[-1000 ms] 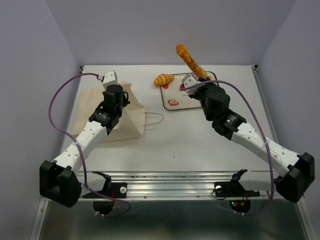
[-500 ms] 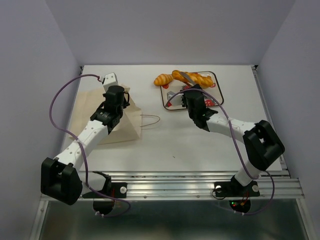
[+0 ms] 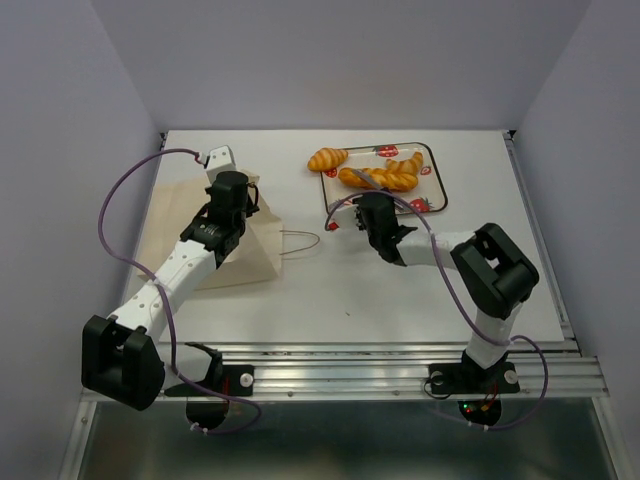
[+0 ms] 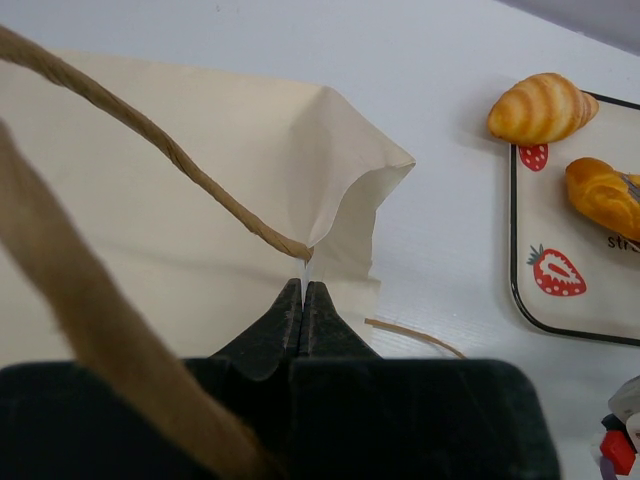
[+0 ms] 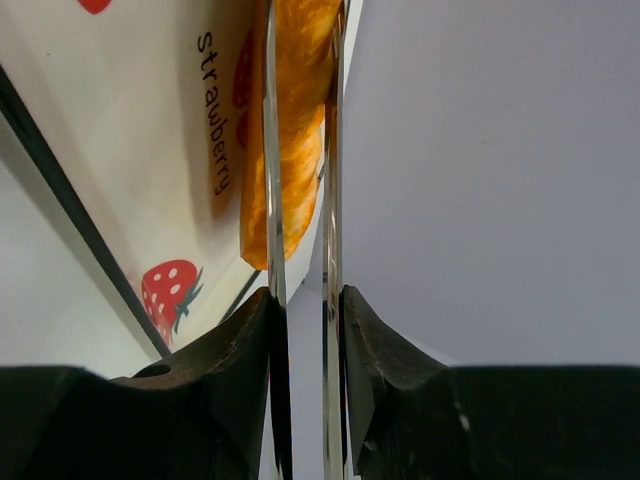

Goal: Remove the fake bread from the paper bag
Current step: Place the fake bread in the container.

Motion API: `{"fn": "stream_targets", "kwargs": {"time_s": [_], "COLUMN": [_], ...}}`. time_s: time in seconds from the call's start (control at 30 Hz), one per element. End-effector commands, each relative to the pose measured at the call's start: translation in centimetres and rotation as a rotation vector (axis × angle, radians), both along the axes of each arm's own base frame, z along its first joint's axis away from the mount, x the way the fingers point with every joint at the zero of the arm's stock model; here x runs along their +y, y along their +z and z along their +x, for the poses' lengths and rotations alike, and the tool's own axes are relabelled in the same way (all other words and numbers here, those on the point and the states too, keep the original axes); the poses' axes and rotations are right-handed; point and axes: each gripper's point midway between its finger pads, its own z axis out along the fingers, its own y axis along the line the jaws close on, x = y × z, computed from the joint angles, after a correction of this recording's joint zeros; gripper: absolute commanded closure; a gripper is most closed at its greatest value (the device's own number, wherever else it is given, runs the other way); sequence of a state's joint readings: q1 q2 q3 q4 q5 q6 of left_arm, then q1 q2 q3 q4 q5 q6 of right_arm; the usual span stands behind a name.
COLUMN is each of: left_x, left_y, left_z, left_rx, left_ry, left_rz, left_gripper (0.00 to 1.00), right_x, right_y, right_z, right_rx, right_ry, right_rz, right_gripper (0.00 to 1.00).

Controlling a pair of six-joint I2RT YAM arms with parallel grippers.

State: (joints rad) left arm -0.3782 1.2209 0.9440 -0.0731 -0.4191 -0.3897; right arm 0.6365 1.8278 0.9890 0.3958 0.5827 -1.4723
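Note:
The tan paper bag (image 3: 225,245) lies at the left, also in the left wrist view (image 4: 150,230). My left gripper (image 3: 232,192) (image 4: 303,290) is shut on its upper edge, next to a string handle (image 4: 160,150). My right gripper (image 3: 370,203) (image 5: 305,295) is shut on thin metal tongs (image 5: 270,200). The tong blades sit either side of the braided loaf (image 3: 378,179) (image 5: 295,130), which lies on the strawberry tray (image 3: 437,195). One croissant (image 3: 326,158) (image 4: 540,107) rests at the tray's left edge. A second croissant (image 3: 406,164) lies on the tray behind the loaf.
The bag's other string handle (image 3: 305,240) lies loose on the table between the bag and the tray. The tray's dark rim (image 4: 515,290) and one end of the loaf (image 4: 605,195) show at the right of the left wrist view. Walls enclose the table.
My right arm has swung the braided loaf down from high in the air onto the tray and folded in toward the centre. My left gripper has stayed on the bag.

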Motion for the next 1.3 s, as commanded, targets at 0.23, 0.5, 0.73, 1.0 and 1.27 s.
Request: {"fn": "stream_targets", "kwargs": {"time_s": [0.23, 0.5, 0.73, 1.0, 1.27], "left_x": [0.2, 0.3, 0.3, 0.0, 0.0], "left_y": [2.1, 1.9, 2.1, 1.9, 2.5], "left_z": [0.3, 0.1, 0.2, 0.2, 0.2], "left_rx": [-0.059, -0.056, -0.062, -0.055, -0.070], "left_ry": [0.003, 0.003, 0.004, -0.017, -0.022], "left_rz": [-0.005, 0.001, 0.002, 0.000, -0.003], "left_gripper": [1.00, 1.00, 1.00, 1.00, 1.00], "right_x": [3.1, 5.4, 5.4, 6.5, 7.1], "right_y": [-1.3, -0.1, -0.5, 2.3, 8.8], "right_z": [-2.6, -4.0, -4.8, -5.5, -6.6], "right_rx": [0.082, 0.238, 0.307, 0.315, 0.255], "right_ry": [0.044, 0.083, 0.078, 0.121, 0.179], "right_rz": [0.167, 0.298, 0.301, 0.403, 0.548], "right_gripper": [0.68, 0.52, 0.45, 0.46, 0.47]}}
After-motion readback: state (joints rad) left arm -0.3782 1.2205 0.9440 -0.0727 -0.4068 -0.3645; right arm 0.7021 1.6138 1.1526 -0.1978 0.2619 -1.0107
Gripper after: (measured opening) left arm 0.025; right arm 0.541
